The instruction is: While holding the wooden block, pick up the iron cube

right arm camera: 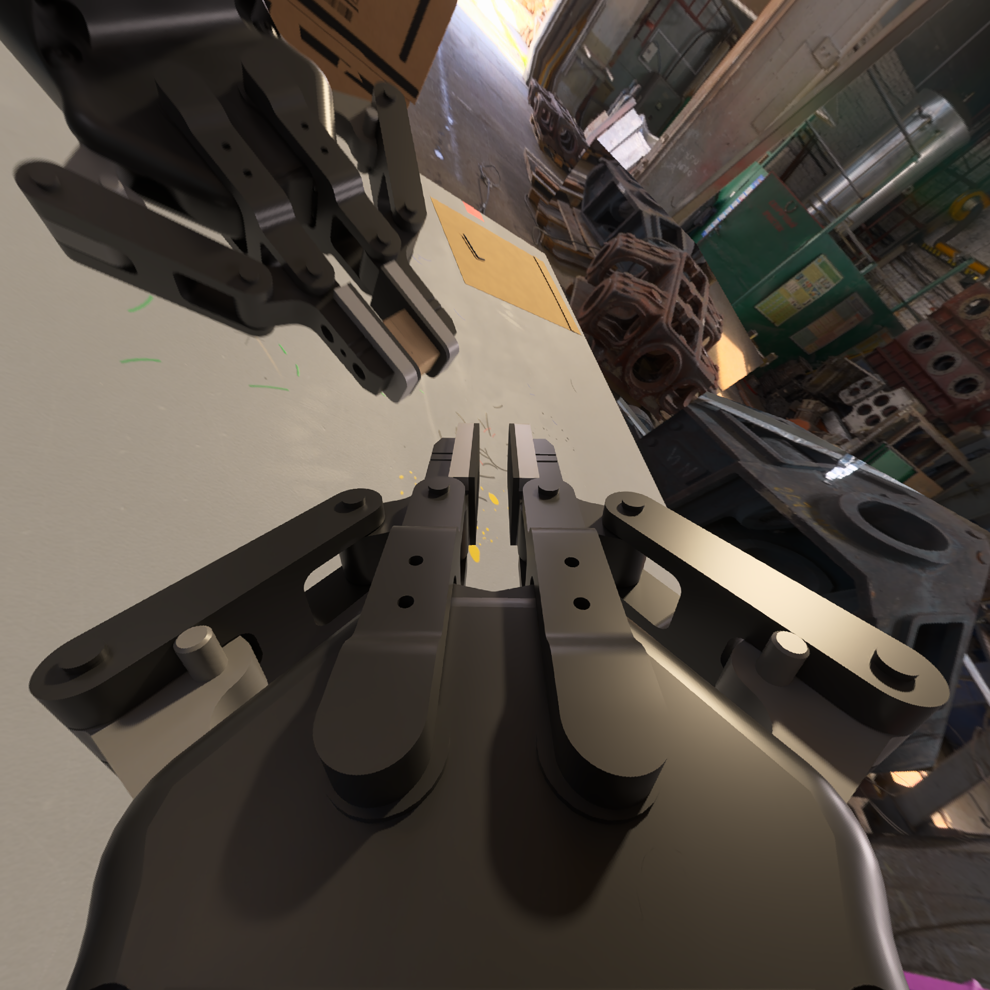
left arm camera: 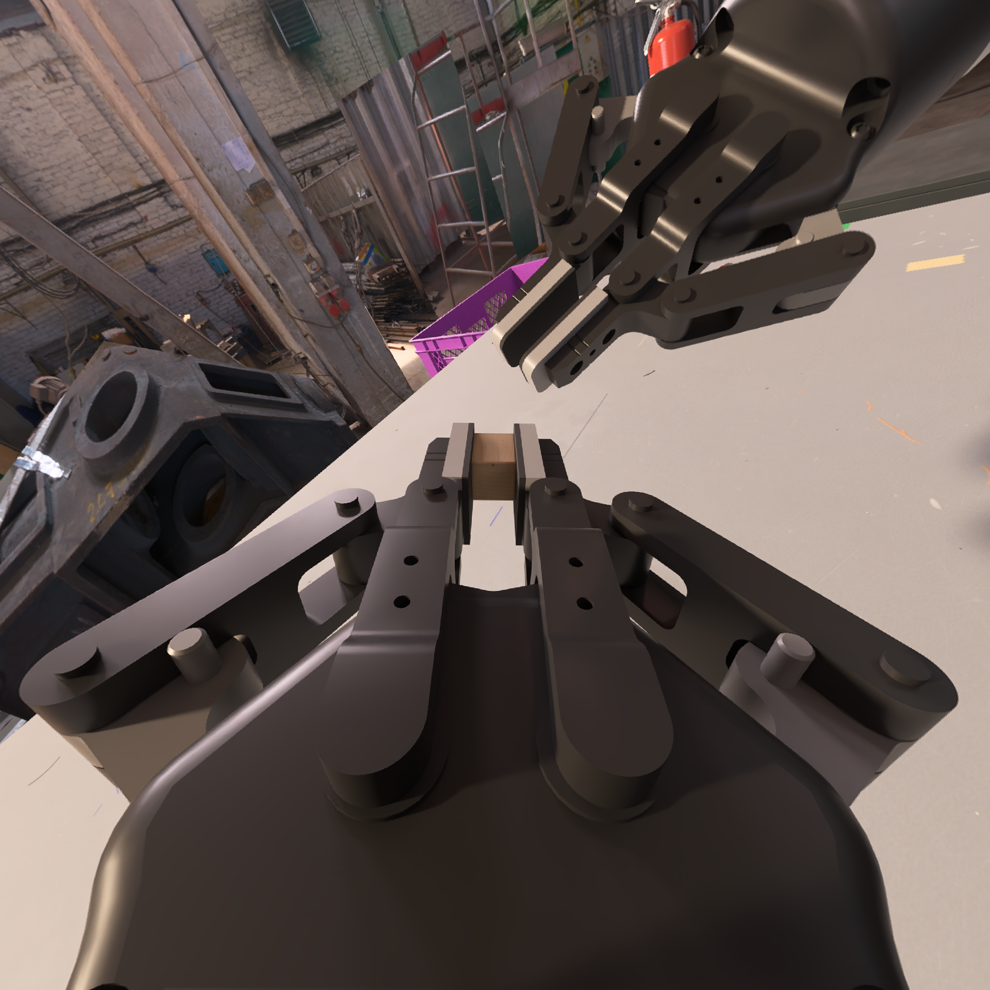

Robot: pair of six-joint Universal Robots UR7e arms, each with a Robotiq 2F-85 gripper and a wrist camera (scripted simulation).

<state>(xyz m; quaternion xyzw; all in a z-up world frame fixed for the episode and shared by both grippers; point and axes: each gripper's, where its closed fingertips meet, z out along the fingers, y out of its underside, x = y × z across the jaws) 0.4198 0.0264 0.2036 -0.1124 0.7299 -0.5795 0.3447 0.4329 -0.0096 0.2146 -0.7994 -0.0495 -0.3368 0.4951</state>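
My left gripper (left arm camera: 494,444) is shut on a small light wooden block (left arm camera: 494,460) and holds it above the grey table (left arm camera: 750,482). The right wrist view shows this gripper (right arm camera: 426,369) from the side with the block (right arm camera: 412,337) between its pads. My right gripper (right arm camera: 493,444) has its fingers drawn almost together with a narrow gap and nothing between them. In the left wrist view it (left arm camera: 527,364) hovers just beyond and to the right of the block, tips pointing toward it. No iron cube shows in either view.
A purple mesh crate (left arm camera: 471,316) stands at the table's far edge. A flat cardboard sheet (right arm camera: 503,268) lies on the table, and a cardboard box (right arm camera: 364,37) stands behind the left arm. Heavy metal castings (left arm camera: 160,455) lie on the floor past the table edge.
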